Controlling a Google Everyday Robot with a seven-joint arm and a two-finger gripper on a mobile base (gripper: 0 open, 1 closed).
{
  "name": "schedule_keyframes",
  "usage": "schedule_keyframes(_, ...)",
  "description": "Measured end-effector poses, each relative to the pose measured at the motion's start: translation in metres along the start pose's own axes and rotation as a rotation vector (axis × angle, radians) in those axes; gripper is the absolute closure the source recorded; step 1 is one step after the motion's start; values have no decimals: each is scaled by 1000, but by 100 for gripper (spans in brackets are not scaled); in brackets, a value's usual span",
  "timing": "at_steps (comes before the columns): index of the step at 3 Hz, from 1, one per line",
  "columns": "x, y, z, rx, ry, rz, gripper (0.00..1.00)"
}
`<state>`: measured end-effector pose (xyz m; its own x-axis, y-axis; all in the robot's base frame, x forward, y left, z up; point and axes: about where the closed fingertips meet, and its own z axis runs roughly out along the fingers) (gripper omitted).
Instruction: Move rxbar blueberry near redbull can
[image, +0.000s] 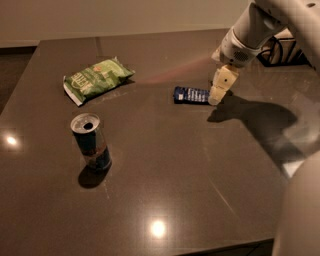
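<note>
The rxbar blueberry (191, 94), a small flat dark blue bar with white lettering, lies on the dark table right of centre. The redbull can (91, 141), blue and silver with an open silver top, stands upright at the front left, well apart from the bar. My gripper (219, 92) hangs from the white arm at the upper right, its cream tips down at the bar's right end, still some way above the table.
A green crinkled chip bag (96, 78) lies at the back left of the table (190, 180). Dark wire-like items (285, 50) sit at the far right edge. The arm's shadow falls on the table to the right of the bar.
</note>
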<state>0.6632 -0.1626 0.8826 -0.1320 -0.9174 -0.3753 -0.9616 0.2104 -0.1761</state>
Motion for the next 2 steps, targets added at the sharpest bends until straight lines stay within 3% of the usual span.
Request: schedule_keyframes(2,-15,-1,40,-81,1,-23,0)
